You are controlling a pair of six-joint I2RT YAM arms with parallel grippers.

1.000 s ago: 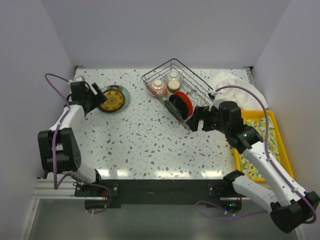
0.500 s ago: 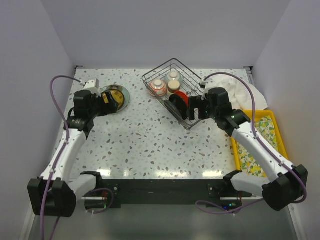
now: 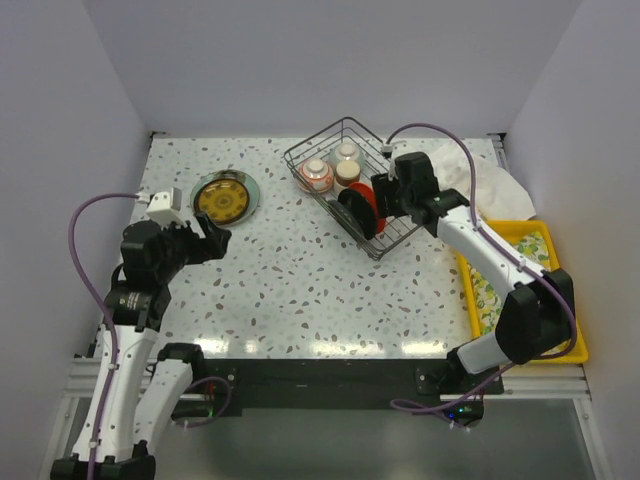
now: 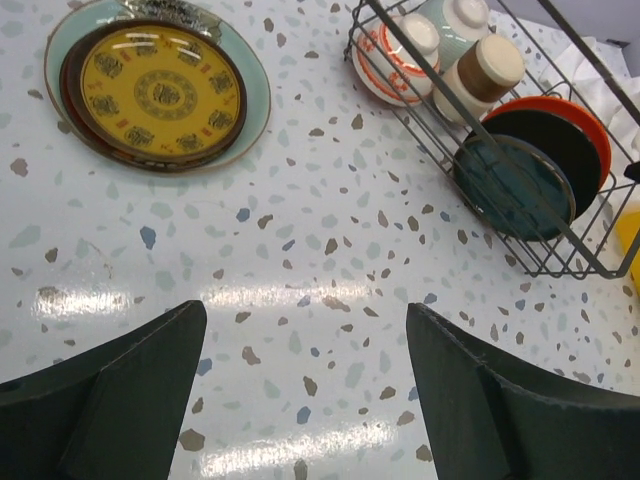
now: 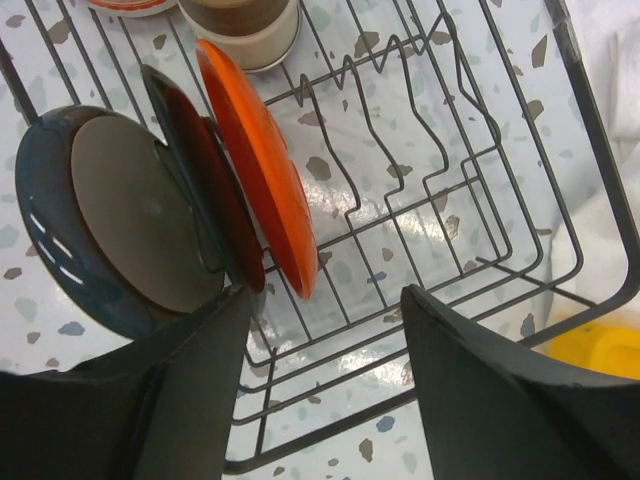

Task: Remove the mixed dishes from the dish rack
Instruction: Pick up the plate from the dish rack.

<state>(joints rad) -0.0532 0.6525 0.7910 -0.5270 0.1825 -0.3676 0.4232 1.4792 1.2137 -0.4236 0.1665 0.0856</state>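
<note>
Right end effector (image 5: 325, 295) apart, orange plate (image 5: 255, 160) edge between its jaws in rack (image 3: 315, 137), contact unclear. Left end effector (image 4: 305, 312) apart over tabletop (image 4: 330, 230), rack upper right, well apart. Yellow plate (image 4: 160, 95) markings illegible.

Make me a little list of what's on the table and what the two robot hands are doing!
Rack: dark wire dish rack
Plates in rack: teal plate, black plate, orange-red plate, all standing on edge
Also in rack: red-patterned bowl, brown-and-cream cup
Out on table: yellow patterned plate
Beside rack: white cloth, yellow tray
Left gripper: open, empty, over bare table
Right gripper: open, a finger on each side of the orange-red plate's edge, not gripping yet
</note>
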